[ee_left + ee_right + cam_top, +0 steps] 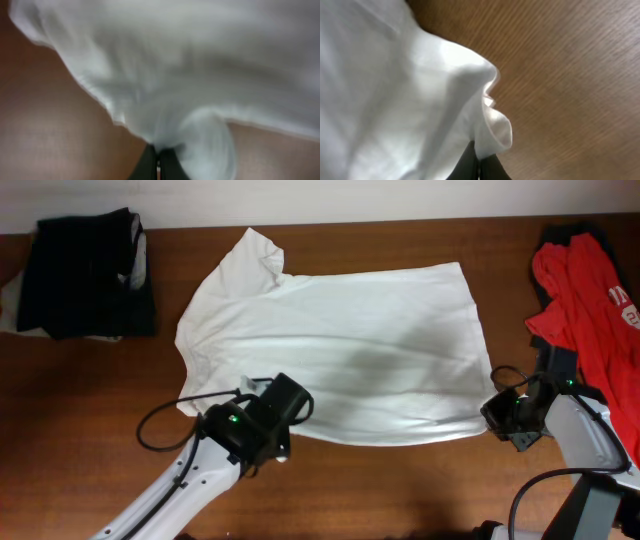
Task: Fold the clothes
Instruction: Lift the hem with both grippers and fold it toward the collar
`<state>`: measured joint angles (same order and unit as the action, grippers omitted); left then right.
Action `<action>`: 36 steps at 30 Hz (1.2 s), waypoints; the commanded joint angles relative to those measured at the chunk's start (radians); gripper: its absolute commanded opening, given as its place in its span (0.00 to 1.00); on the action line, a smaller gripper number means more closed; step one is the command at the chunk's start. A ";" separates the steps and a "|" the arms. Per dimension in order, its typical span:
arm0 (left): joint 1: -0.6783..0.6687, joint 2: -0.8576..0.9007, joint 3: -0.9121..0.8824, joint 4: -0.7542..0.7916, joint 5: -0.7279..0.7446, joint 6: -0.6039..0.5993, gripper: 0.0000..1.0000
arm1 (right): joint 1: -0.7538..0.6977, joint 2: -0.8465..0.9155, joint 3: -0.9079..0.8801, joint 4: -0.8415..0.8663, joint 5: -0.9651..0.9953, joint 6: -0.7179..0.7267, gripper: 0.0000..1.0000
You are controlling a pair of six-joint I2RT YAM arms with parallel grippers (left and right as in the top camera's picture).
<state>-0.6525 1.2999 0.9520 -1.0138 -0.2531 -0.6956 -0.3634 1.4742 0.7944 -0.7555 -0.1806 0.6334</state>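
Pinching T-shirt (340,340) near edge with left gripper (159,161), hem corner with right gripper (479,161). Lift both together, keep edge taut, lay flat on bench (400,490).

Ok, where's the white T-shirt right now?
Overhead view: the white T-shirt lies spread mid-table, between the black clothes pile at far left and the red garment at far right.

One each: white T-shirt (340,340), red garment (585,280), black pile (85,275).
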 commanded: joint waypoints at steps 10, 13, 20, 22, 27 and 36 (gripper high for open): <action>0.238 0.097 0.013 0.375 -0.189 0.137 0.01 | 0.119 -0.014 0.010 0.374 -0.042 0.037 0.04; 0.238 0.167 0.013 0.440 -0.190 0.137 0.01 | 0.175 -0.014 0.010 0.474 0.008 0.037 0.04; 0.269 0.296 0.013 0.610 -0.224 0.153 0.01 | 0.187 0.014 0.010 0.600 0.074 0.037 0.04; 0.305 0.307 0.013 0.632 -0.223 0.153 0.01 | 0.187 0.044 0.010 0.608 0.088 0.037 0.04; 0.397 0.307 0.013 0.655 -0.208 0.176 0.01 | 0.187 0.157 0.010 0.669 0.084 0.037 0.04; 0.407 0.400 0.013 0.869 -0.154 0.179 0.64 | 0.188 0.201 0.010 0.719 0.087 0.037 0.24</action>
<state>-0.2577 1.6634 0.9543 -0.1837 -0.4007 -0.5205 -0.1749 1.6619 0.7948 -0.0441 -0.1230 0.6754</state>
